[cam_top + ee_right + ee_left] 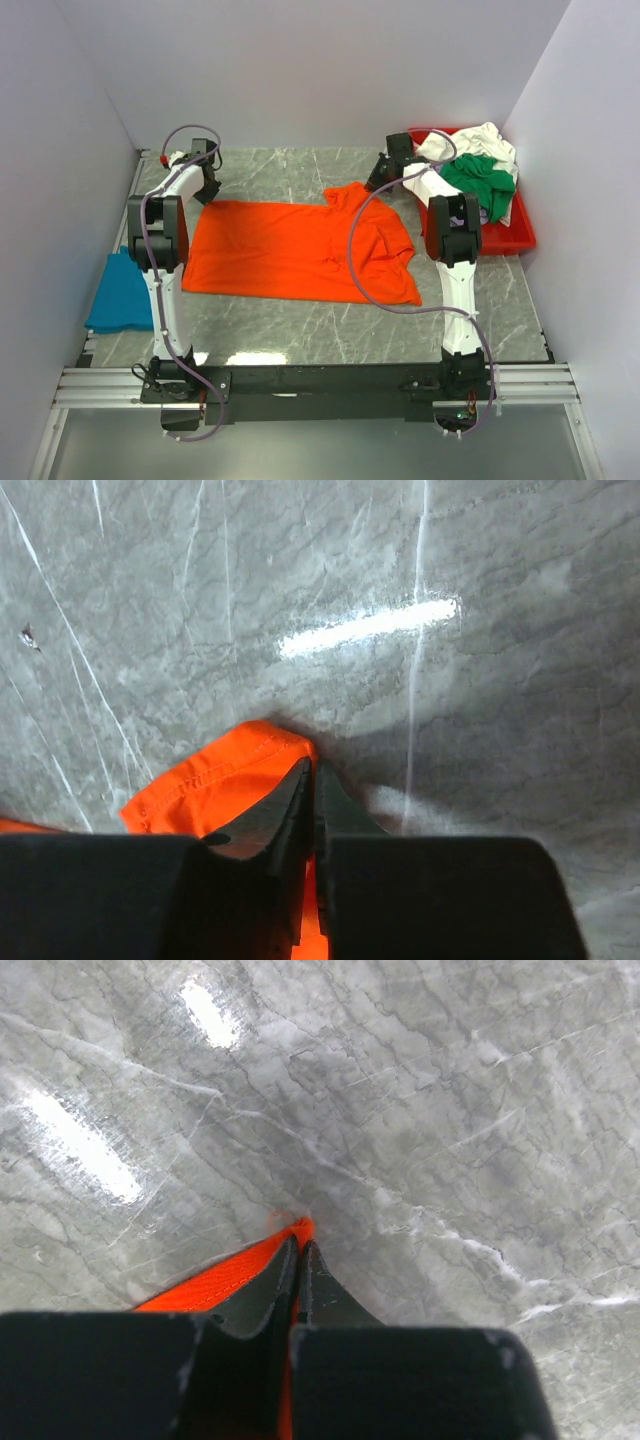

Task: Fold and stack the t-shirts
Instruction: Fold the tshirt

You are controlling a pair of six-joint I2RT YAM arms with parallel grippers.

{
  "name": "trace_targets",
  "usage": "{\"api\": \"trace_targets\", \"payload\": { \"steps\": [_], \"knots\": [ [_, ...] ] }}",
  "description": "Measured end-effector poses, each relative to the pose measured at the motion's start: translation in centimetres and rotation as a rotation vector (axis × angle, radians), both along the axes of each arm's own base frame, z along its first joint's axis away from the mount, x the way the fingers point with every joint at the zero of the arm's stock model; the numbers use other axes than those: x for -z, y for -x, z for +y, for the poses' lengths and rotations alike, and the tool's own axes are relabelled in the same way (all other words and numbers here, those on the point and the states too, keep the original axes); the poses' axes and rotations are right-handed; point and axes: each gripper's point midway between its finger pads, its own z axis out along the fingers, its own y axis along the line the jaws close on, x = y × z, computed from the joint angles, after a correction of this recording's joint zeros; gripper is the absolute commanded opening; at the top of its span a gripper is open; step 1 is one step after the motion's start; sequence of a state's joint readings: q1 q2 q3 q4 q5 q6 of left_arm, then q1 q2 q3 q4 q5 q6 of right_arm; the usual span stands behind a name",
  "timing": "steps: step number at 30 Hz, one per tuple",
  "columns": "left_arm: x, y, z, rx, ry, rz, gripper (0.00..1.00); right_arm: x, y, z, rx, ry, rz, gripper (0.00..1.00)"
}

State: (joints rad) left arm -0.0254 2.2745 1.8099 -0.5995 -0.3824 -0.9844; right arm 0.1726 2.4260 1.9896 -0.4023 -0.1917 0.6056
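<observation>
Two orange t-shirt (290,250) edges tight in left claw (300,1246), right claw (312,772)

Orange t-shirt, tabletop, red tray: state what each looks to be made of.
The orange t-shirt looks like soft, matte knit cloth: it wrinkles and shows a stitched hem. The tabletop is a grey marble-look slab, possibly laminate; it is glossy, with white veins and glare streaks. The red tray is likely smooth moulded plastic, going by its even colour and rigid rim.
</observation>
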Motion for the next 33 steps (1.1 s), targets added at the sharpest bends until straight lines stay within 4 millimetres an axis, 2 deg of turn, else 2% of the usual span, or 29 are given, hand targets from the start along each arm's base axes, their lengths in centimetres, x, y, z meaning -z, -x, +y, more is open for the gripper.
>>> {"api": "trace_targets", "payload": {
  "steps": [2,8,11,19,22,27,33],
  "knots": [
    [-0.1,0.0,0.0,0.003,0.003,-0.003,0.01,0.0,0.0,-0.1,-0.001,0.002,0.002,0.03],
    [-0.2,0.3,-0.1,0.014,0.017,-0.004,0.01,-1.3,-0.1,-0.1,-0.016,0.014,-0.027,0.01],
    [-0.7,0.2,-0.1,0.025,0.019,-0.01,0.01,-3.2,-0.4,-0.1,-0.026,0.013,-0.065,0.01],
    [-3.4,0.3,0.3,0.039,0.036,-0.055,0.01,-10.1,-0.6,0.0,-0.064,0.013,-0.2,0.01],
    [-4.0,0.4,0.6,0.04,0.045,-0.068,0.01,-11.5,-0.4,-0.1,-0.075,0.022,-0.228,0.01],
    [-3.9,1.0,1.3,0.037,0.062,-0.068,0.01,-12.2,1.3,-0.4,-0.093,0.035,-0.231,0.01],
    [-3.6,2.6,1.3,0.057,0.102,-0.066,0.01,-11.6,4.2,-0.9,-0.105,0.045,-0.204,0.01]
  ]
}}
